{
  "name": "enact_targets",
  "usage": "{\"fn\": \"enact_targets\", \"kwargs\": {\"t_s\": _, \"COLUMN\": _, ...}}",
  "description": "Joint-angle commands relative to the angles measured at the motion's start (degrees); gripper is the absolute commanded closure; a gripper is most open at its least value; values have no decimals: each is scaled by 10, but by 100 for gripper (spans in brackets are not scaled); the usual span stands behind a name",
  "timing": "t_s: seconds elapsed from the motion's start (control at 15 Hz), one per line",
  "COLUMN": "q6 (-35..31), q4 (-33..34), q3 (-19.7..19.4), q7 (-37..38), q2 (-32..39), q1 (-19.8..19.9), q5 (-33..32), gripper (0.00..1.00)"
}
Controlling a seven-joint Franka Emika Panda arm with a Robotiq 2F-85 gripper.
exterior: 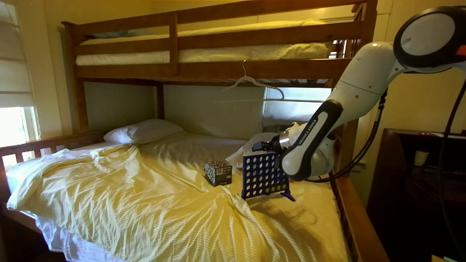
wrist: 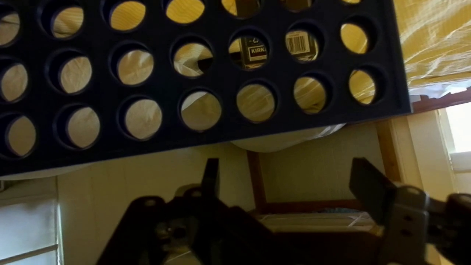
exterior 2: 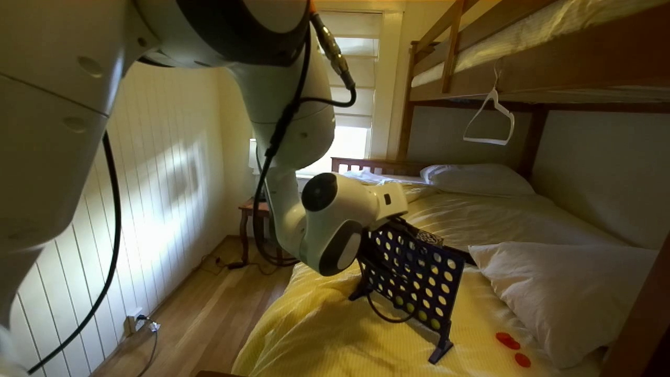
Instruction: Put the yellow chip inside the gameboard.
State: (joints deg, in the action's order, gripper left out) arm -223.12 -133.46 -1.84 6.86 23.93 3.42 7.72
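Tool (wrist: pixel 287 171): fingers spread wide, nothing visible between them; it sits close over the top edge of the gameboard (exterior: pixel 264 174), though whether it touches I cannot tell.
Cable loop (exterior 2: pixel 391 320): in an exterior view it hangs by the board's lower edge; it might snag there if the robot arm (exterior: pixel 356 91) pulls away.
Gameboard: upright on its feet; a low or sideways move would probably clip the top rail and tip it.
Yellow chip: no loose one shows; yellow discs (exterior 2: pixel 435 323) appear to fill several bottom-row holes, and the task's chip may be among them.
Bedding (exterior: pixel 145 211): soft and wrinkled, poor footing, so even a light knock could rock the board.
Red chips (exterior 2: pixel 522 359): lie near the board's end, short of the pillow (exterior 2: pixel 565 303); mistaking one for the target would spoil the job.
Patterned box (exterior: pixel 218 173): apart from the board; a toppling panel could perhaps reach it.
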Motion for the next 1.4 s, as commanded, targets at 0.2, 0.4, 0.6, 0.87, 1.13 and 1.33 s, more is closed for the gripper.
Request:
{"fn": "enact_targets", "kwargs": {"t_s": 0.2, "q6": -47, "q4": -30, "q3": -2, "q7": -10, "q2": -15, "q1": -4, "q5": 1, "gripper": 0}}
{"fn": "enact_targets", "kwargs": {"t_s": 0.4, "q6": -43, "q4": -60, "q3": -1, "q7": -9, "q2": -40, "q1": 1, "q5": -14, "gripper": 0}}
{"fn": "enact_targets", "kwargs": {"t_s": 0.6, "q6": -24, "q4": -89, "q3": -7, "q7": -19, "q2": -72, "q1": 0, "q5": -2, "gripper": 0}}
{"fn": "enact_targets", "kwargs": {"t_s": 0.87, "q6": 32, "q4": -131, "q3": -14, "q7": -28, "q2": -126, "q1": 7, "q5": -19, "gripper": 0}}
{"fn": "enact_targets", "kwargs": {"t_s": 1.13, "q6": 143, "q4": -152, "q3": -8, "q7": -4, "q2": -177, "q1": 32, "q5": -93, "gripper": 0}}
{"fn": "enact_targets", "kwargs": {"t_s": 1.33, "q6": 206, "q4": -157, "q3": -9, "q7": 4, "q2": -205, "q1": 44, "q5": -133, "gripper": 0}}
